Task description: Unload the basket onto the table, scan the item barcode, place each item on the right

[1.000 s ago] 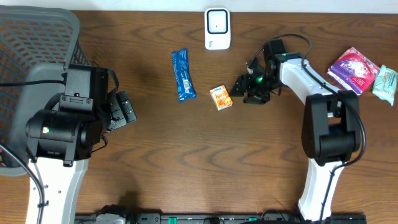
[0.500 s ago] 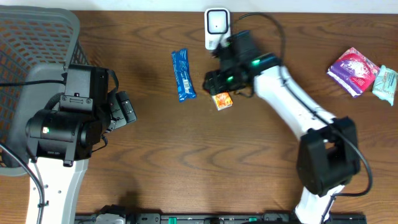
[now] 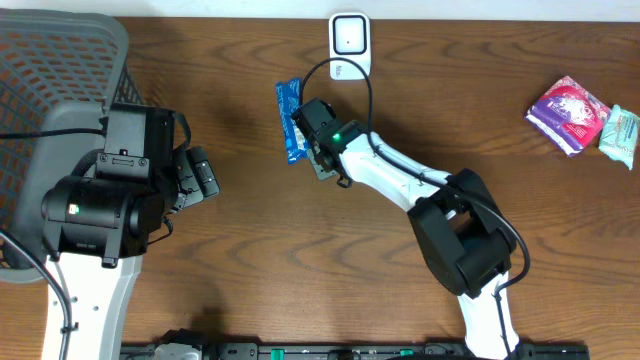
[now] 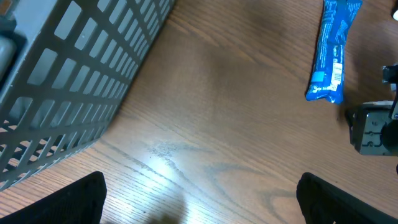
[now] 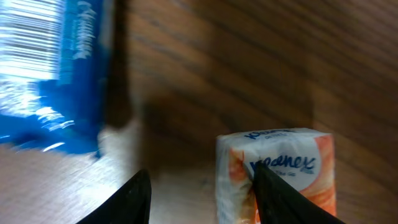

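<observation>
Kleenex tissue pack (image 5: 292,146), white and orange, lies on the wooden table (image 3: 300,250) just right of the lower end of a blue snack wrapper (image 3: 288,105). From overhead the pack is hidden under the right gripper (image 3: 322,150), which reaches across the middle of the table but leaves the wrapper's lower end mostly in view.

In the right wrist view the right gripper's jaws stand apart. One dark finger (image 5: 134,199) sits over bare wood, clear of the pack. The other crosses in front of the pack's printed face, and I cannot tell whether it touches it. The pack's left edge shows in the gap between the two fingers, so nothing is gripped. The wrapper's barcode (image 5: 37,43) shows blurred at the upper left of that view.

A white scanner (image 3: 350,45) sits at the far edge of the table, near the wrapper's upper end and apart from the gripper.

The left gripper (image 4: 199,205) hangs spread wide and empty over bare wood, beside a grey mesh basket (image 4: 62,93) at the table's left.

At the far right lie a purple packet (image 3: 568,112) and a pale green one (image 3: 620,135), touching each other.
</observation>
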`<state>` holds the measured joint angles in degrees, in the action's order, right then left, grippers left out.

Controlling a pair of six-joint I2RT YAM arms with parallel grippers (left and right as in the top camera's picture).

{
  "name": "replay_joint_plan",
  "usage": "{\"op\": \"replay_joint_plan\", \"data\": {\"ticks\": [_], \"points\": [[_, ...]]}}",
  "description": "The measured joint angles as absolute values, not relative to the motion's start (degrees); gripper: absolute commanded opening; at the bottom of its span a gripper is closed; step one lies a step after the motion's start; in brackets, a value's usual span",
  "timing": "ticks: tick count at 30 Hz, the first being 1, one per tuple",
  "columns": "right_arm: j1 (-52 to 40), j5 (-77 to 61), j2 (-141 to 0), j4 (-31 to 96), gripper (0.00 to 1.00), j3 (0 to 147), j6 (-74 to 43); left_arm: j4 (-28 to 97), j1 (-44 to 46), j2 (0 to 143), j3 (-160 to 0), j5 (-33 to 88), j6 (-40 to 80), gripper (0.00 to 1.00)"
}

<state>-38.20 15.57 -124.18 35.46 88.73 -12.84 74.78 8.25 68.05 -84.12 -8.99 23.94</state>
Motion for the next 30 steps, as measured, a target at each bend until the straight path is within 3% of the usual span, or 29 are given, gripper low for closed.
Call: {"op": "replay_joint_plan", "data": {"ticks": [6, 30], "points": [[-38.2, 19.5, -124.5, 35.7, 0.37, 88.8, -13.0, 74.8, 8.3, 68.1, -84.1, -9.0, 23.9, 0.98], [-37.9, 22.7, -120.9, 41.0, 0.43, 88.8, -15.1, 74.8, 8.3, 68.1, -84.1, -9.0, 23.9, 0.98]]}}
